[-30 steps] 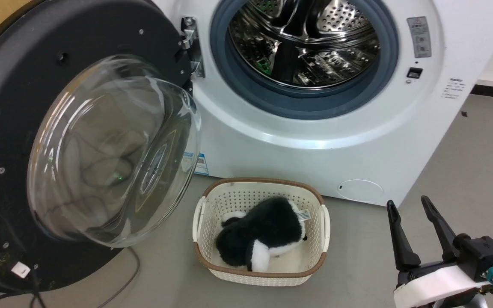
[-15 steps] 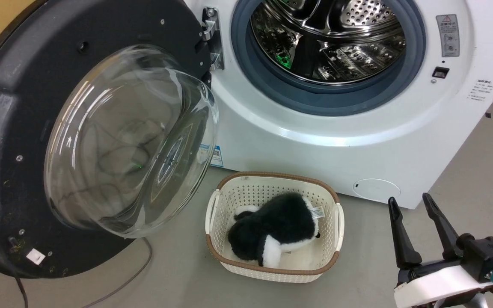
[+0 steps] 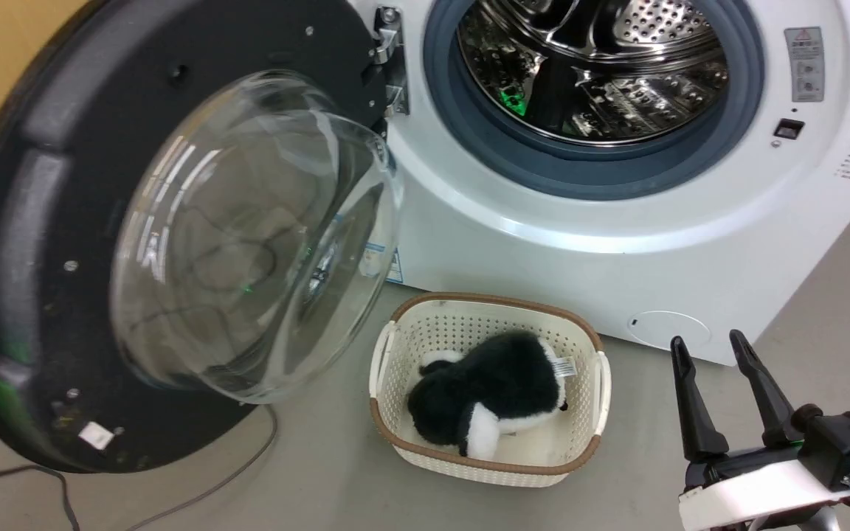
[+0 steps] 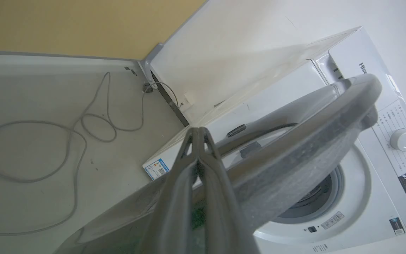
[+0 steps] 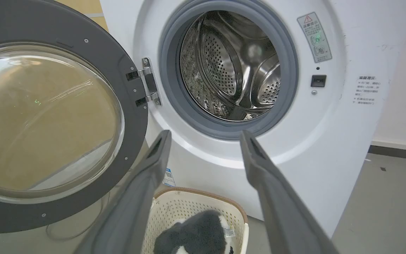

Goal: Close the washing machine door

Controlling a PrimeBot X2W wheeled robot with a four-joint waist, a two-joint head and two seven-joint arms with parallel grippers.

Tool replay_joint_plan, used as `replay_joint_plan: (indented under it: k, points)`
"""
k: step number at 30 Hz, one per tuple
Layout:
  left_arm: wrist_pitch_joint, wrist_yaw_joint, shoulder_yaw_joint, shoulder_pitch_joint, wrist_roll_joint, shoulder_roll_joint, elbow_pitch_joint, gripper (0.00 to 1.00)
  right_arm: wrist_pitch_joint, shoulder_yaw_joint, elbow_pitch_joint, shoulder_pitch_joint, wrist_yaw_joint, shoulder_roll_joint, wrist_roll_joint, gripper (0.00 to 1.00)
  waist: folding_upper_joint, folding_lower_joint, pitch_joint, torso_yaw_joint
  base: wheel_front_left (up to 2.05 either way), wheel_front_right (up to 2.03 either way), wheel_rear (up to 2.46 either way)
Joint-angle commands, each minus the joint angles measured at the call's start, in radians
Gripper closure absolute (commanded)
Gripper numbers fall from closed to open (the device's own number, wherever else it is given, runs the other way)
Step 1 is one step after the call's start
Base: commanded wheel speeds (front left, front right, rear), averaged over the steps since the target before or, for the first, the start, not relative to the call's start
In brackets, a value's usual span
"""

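Washing machine door (image 3: 49, 221) hangs wide open beside the washing machine (image 3: 580, 273); left jaws clenched together, door rim just right of them; right jaws released, basket (image 3: 491, 470) low between them.

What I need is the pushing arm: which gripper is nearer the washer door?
Left. The left gripper is close behind the door; the right gripper hangs well off, past the basket.
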Motion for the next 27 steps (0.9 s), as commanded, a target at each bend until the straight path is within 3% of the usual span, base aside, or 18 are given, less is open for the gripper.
replay_joint_plan:
  k: [1,10,16,23,27]
  points:
    - [0.036,-0.01,0.0,0.018,-0.042,-0.01,-0.008,1.0,-0.01,0.002,-0.002,-0.012,0.001,0.004,0.014,0.0,0.0,-0.0001,0.001,0.007,0.0,0.0,0.0]
    - [0.234,-0.022,-0.159,0.064,-0.141,-0.041,-0.184,1.0,-0.031,-0.017,-0.005,0.002,0.001,0.004,0.031,0.0,0.0,-0.0001,0.001,0.079,0.0,0.0,0.0]
    - [0.334,-0.029,-0.324,0.069,-0.215,-0.117,-0.295,1.0,-0.043,-0.007,-0.005,0.001,0.001,0.004,0.04,0.0,0.0,-0.0001,-0.002,0.108,0.0,0.0,0.0]
    - [0.355,-0.036,-0.452,0.054,-0.242,-0.183,-0.357,1.0,-0.056,0.01,-0.011,-0.013,0.001,0.005,0.043,0.0,0.0,-0.0001,0.008,0.09,0.0,0.0,0.0]
    - [0.325,-0.041,-0.585,0.022,-0.254,-0.212,-0.395,1.0,-0.066,0.003,-0.017,-0.023,0.001,0.005,0.046,0.0,0.0,-0.0001,0.027,0.054,0.0,0.0,0.0]
